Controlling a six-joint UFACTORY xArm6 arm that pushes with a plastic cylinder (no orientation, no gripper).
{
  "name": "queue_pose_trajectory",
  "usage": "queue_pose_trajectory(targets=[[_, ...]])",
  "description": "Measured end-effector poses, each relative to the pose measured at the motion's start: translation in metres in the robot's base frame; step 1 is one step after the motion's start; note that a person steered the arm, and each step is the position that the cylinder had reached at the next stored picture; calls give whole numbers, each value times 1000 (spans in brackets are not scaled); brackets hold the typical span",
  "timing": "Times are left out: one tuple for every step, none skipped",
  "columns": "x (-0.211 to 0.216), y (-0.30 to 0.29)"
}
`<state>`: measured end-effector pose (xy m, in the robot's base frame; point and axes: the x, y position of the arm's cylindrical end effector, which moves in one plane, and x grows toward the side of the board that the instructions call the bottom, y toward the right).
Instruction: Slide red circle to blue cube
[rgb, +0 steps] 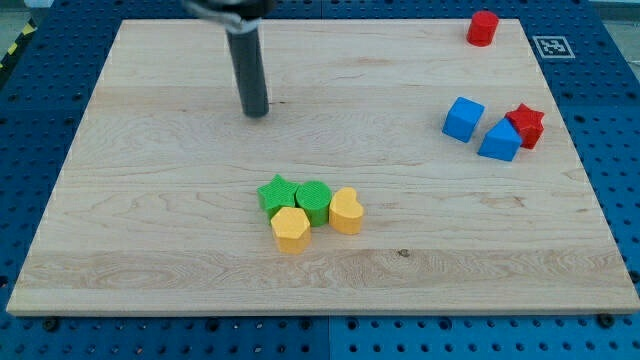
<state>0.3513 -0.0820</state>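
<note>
The red circle is a short red cylinder at the view's top right corner of the wooden board. The blue cube lies at the right, below the red circle and well apart from it. My tip is the lower end of a dark rod in the upper left-middle of the board. It is far to the left of both the red circle and the blue cube and touches no block.
A second blue block and a red star sit together just right of the blue cube. Near the centre, a green star, a green block, a yellow hexagon and a yellow heart cluster.
</note>
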Motion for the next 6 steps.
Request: queue_pose_trajectory(targets=[[-56, 26], [-80, 70], [-80, 70], [-129, 117], [-159, 159], [-159, 179]])
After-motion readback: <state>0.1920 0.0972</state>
